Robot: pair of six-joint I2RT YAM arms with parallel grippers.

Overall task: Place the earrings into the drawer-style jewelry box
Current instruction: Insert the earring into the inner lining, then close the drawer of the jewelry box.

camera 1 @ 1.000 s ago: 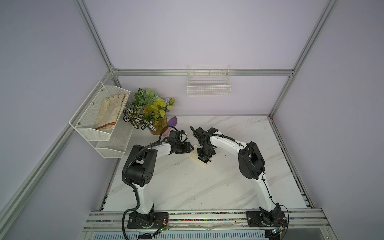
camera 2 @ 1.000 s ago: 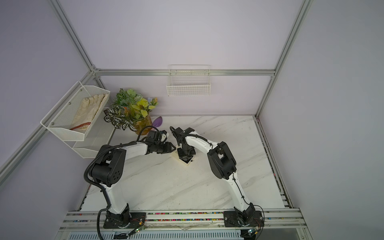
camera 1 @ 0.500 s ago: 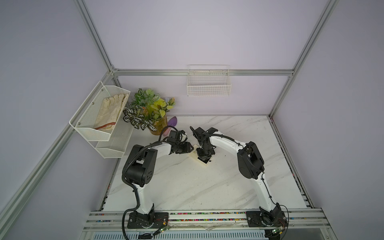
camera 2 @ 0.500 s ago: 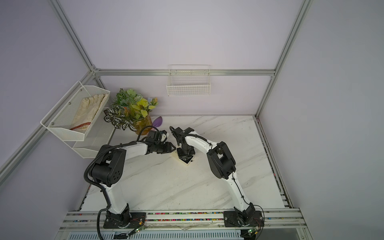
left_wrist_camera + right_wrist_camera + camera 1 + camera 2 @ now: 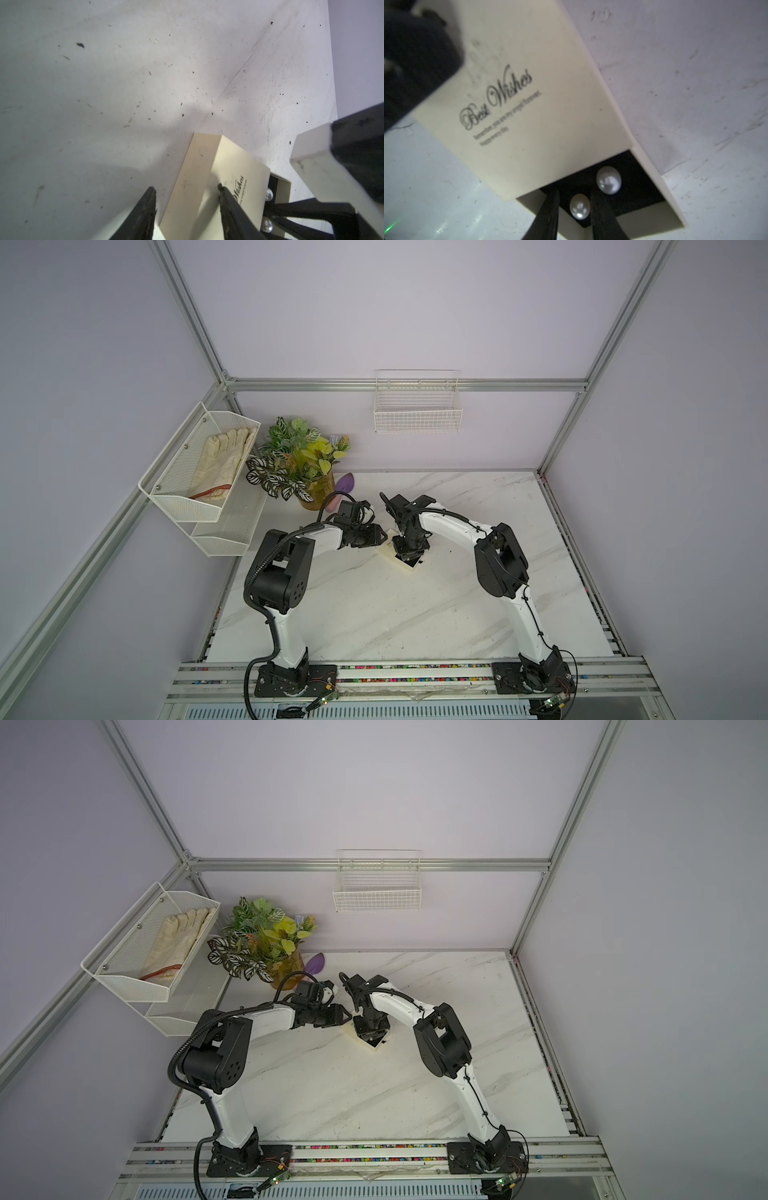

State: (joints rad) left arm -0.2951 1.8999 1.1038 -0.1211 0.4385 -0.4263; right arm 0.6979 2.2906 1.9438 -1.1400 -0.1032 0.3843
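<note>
The drawer-style jewelry box [image 5: 542, 52], lettered "Best Wishes" above smaller blurred print, lies on the marble table [image 5: 374, 614] with its black-lined tray [image 5: 641, 182] slid out. The 2 earrings [image 5: 608, 179] lie in the tray. The right gripper [image 5: 574, 190] has its jaws parted around 1 earring without pinching it. The left gripper [image 5: 185, 187] straddles a box corner, and I cannot tell whether it is gripping.

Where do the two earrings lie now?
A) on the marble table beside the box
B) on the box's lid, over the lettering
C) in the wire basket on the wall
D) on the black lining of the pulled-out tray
D: the right wrist view shows both earrings on the black-lined tray pulled out of the jewelry box.
</note>
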